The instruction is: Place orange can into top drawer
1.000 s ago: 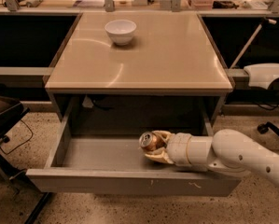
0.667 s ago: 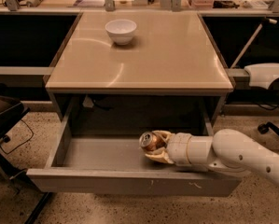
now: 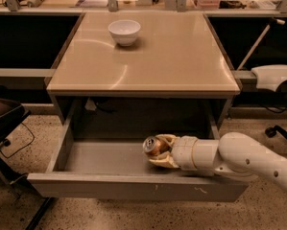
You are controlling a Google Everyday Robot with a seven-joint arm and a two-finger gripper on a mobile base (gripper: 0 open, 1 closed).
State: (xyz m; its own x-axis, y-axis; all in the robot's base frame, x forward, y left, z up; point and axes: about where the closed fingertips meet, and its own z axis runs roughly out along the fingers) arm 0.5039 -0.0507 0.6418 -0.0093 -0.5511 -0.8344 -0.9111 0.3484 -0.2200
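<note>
The top drawer [image 3: 109, 186] is pulled open below the tan table, its grey front panel showing small white scuff marks. The orange can [image 3: 153, 146] lies on its side inside the drawer, right of centre, with its silver top facing left. My gripper [image 3: 161, 151] reaches in from the right on a white arm, and its fingers are opening at the can, low over the drawer floor.
A white bowl [image 3: 124, 31] stands on the table top [image 3: 181, 56] at the back. A chair [image 3: 4, 119] stands at the left and a white chair arm [image 3: 275, 75] at the right. A cluttered shelf runs behind the table.
</note>
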